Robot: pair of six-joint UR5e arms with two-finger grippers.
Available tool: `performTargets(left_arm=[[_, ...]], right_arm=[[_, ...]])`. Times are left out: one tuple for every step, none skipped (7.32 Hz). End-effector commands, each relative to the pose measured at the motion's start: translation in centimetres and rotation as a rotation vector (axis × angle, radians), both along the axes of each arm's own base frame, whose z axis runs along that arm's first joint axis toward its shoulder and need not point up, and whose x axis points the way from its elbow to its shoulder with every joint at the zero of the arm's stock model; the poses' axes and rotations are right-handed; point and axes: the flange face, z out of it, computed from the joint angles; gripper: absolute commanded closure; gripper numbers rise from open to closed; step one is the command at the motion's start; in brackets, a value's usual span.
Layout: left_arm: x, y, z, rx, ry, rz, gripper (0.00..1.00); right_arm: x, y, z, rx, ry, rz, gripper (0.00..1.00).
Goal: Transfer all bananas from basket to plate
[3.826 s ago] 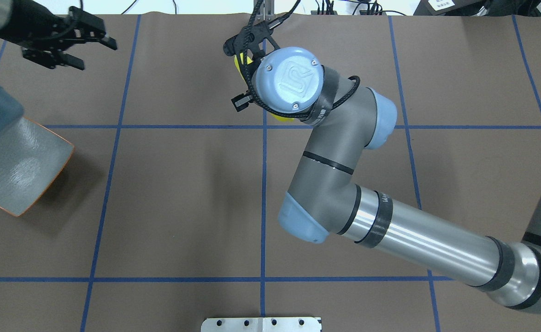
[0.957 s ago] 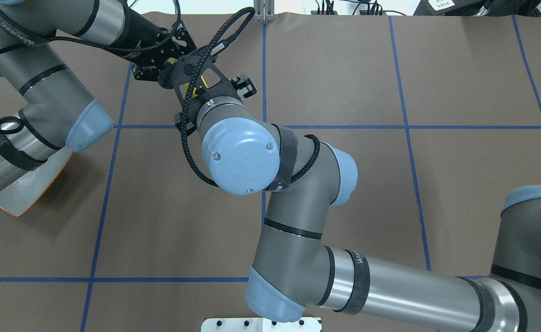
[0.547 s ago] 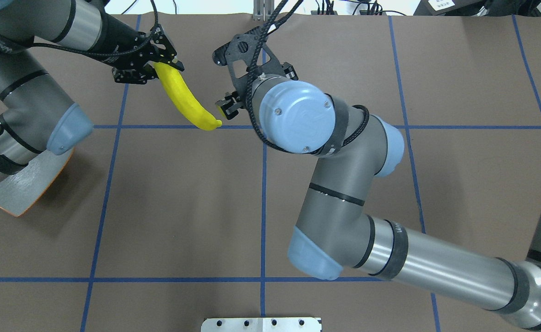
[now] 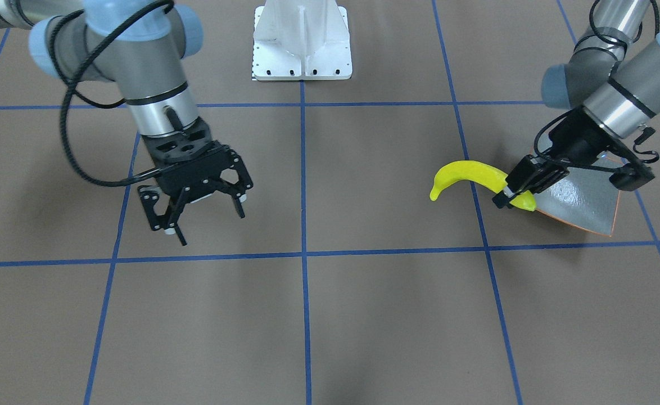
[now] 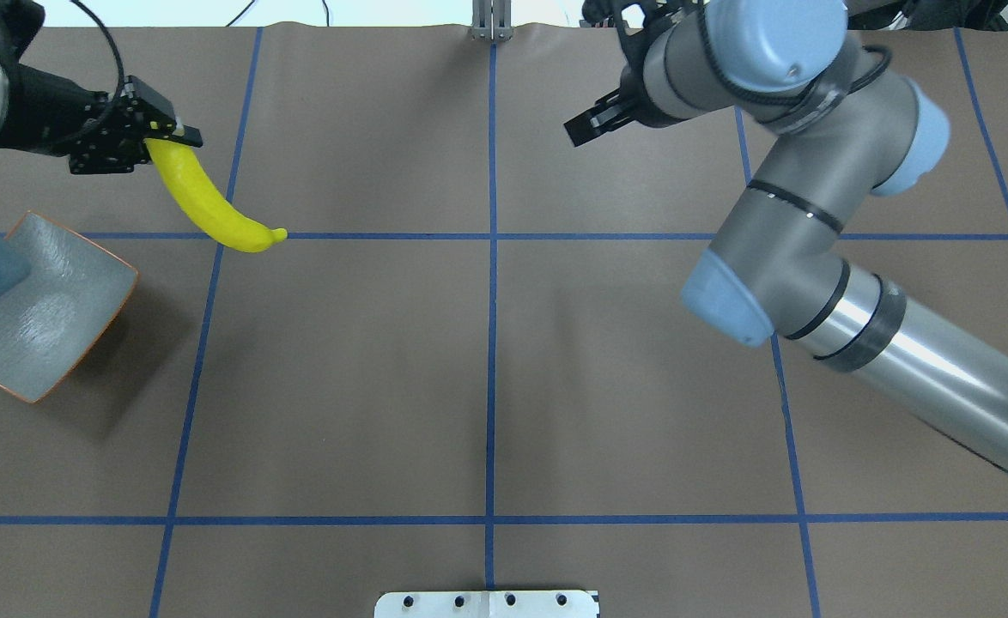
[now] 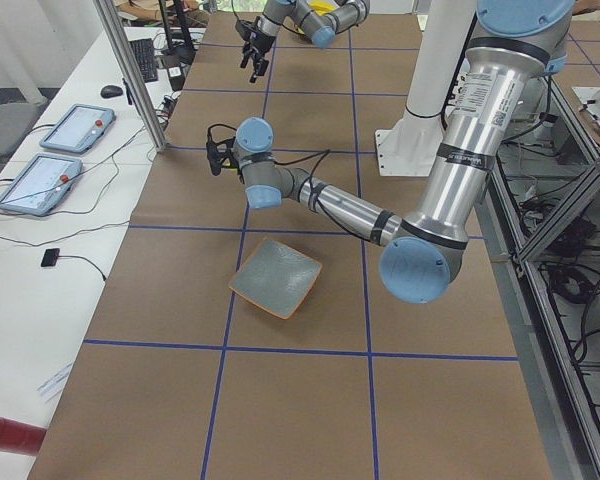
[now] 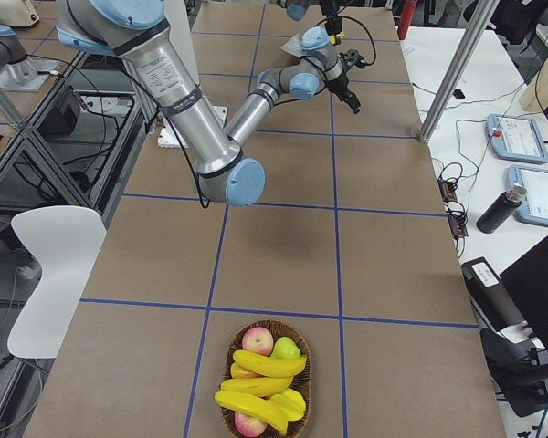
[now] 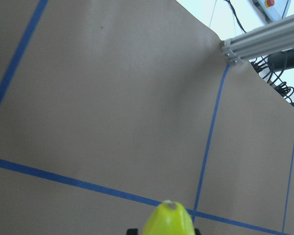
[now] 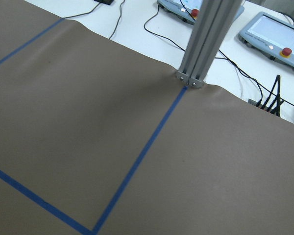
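Left jaws: the left gripper [image 4: 514, 191] is clenched on one end of a banana [image 4: 465, 173], at the right of the front-facing view.
Right jaws: the right gripper [image 4: 195, 211] hangs with its fingers spread and nothing between them, left of centre in that view.
Held banana: above the table, jutting sideways from the jaws, its free tip pointing away from the plate [image 4: 583, 202]; the gripped end sits just at the plate's near edge.
Plate: at the left edge of the overhead view [image 5: 49, 300], about halfway down, no fruit in it.
Basket: the basket [image 7: 267, 383] is at the bottom of the right-side view, with more bananas [image 7: 256, 388] among other fruit.
Handling: probably light, stiff and glossy, so slippery; an end grip lets it swing, a mid-length hold would be steadier.
Progress: first transfer likely under way.
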Motion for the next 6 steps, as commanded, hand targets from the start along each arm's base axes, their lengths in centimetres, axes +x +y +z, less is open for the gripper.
performTargets(left_arm=[[-4.2, 2.8, 5.9, 0.076, -0.022, -0.028, 1.0], [-5.3, 4.0, 7.8, 0.082, -0.023, -0.037, 1.0], [-6.1, 5.0, 10.2, 0.078, -0.028, -0.042, 1.0], [-6.8, 5.5, 13.5, 0.083, -0.027, -0.05, 1.0], [-7.5, 5.8, 16.9, 0.095, -0.018, -0.052, 1.0], [-9.7, 5.6, 18.8, 0.072, -0.015, -0.054, 1.0]], right_arm=[[8.5, -3.5, 5.8, -0.013, 0.058, -0.073, 0.0], [10.7, -4.1, 7.5, -0.002, 0.079, -0.096, 0.0], [11.7, -4.4, 8.3, 0.002, 0.092, -0.097, 0.0], [12.5, -4.7, 8.4, 0.001, 0.094, -0.091, 0.0], [13.0, -4.7, 9.0, 0.0, 0.098, -0.098, 0.0], [13.9, -4.8, 9.2, 0.009, 0.101, -0.111, 0.0]])
